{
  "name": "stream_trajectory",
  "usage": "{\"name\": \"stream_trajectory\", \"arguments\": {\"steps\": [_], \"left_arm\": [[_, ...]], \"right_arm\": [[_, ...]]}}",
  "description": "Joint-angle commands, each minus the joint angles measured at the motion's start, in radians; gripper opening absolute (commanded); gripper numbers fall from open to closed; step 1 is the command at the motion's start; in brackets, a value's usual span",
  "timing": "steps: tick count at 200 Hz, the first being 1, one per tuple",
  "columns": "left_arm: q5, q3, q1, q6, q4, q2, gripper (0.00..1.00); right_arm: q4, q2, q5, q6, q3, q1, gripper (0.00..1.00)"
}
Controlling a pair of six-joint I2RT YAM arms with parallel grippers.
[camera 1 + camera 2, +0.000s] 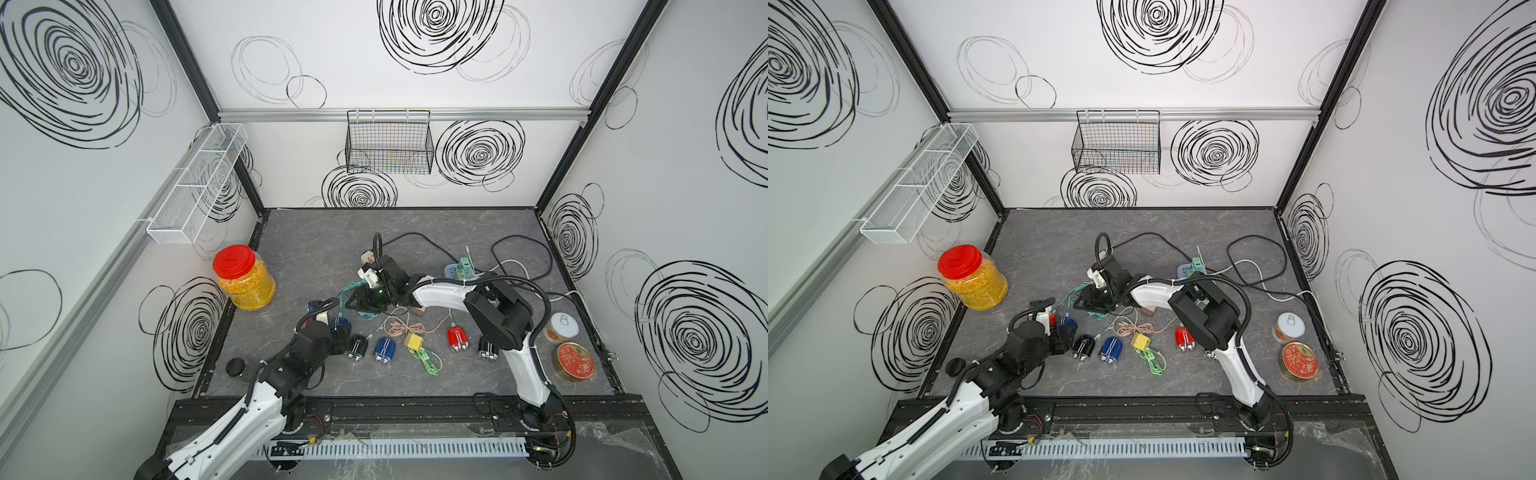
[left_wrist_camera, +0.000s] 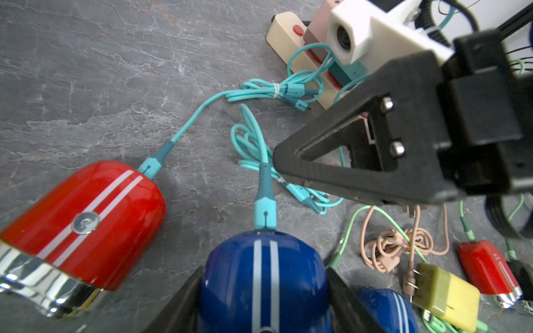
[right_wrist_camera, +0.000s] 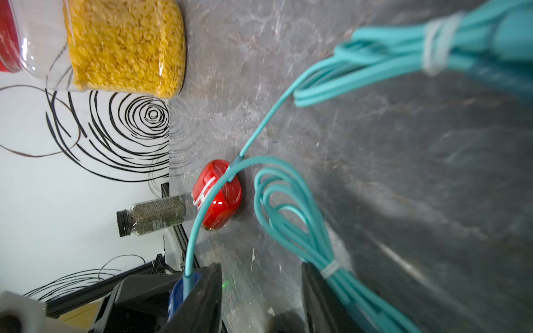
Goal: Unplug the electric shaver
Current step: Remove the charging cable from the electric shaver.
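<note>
A blue electric shaver (image 2: 264, 285) with two pale stripes lies on the grey table, and my left gripper (image 2: 264, 274) is shut on its sides. In both top views it shows at the left arm's tip (image 1: 340, 326) (image 1: 1066, 327). A teal plug (image 2: 264, 207) sits in the shaver's end, and its teal cable (image 2: 251, 138) coils just beyond. My right gripper (image 3: 261, 268) hovers over that coil (image 3: 291, 219), jaws open and empty, the bundle lying against one finger (image 3: 317, 288). From the left wrist, one right finger (image 2: 346, 161) hangs just past the plug.
A red shaver (image 2: 86, 225) on its own teal cable lies beside the blue one. A cream power strip (image 2: 284, 31) holds adapters. More shavers (image 1: 383, 349), a yellow adapter (image 1: 413, 341) and loose cables lie mid-table. A yellow-filled jar (image 1: 245, 278) stands left, two tins (image 1: 574, 360) right.
</note>
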State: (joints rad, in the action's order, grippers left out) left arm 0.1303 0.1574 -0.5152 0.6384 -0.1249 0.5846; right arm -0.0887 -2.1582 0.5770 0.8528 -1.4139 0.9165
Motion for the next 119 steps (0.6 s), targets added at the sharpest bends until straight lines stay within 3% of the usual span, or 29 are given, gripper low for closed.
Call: {"name": "stream_trajectory", "arguments": {"steps": [1, 42, 83, 119], "left_arm": [[0.000, 0.037, -0.004, -0.014, 0.052, -0.002, 0.31], [-0.013, 0.030, -0.006, -0.011, 0.058, -0.009, 0.31], [-0.031, 0.028, -0.007, -0.015, 0.078, -0.006, 0.30], [-0.026, 0.030, -0.007, -0.014, 0.077, -0.020, 0.31]], "right_arm": [[-0.045, 0.053, 0.014, 0.016, 0.011, 0.019, 0.48], [-0.069, 0.106, -0.001, 0.021, 0.050, -0.003, 0.49], [-0.106, 0.033, 0.084, 0.055, -0.023, 0.015, 0.56], [-0.097, 0.001, 0.099, 0.058, -0.064, 0.028, 0.57]]}}
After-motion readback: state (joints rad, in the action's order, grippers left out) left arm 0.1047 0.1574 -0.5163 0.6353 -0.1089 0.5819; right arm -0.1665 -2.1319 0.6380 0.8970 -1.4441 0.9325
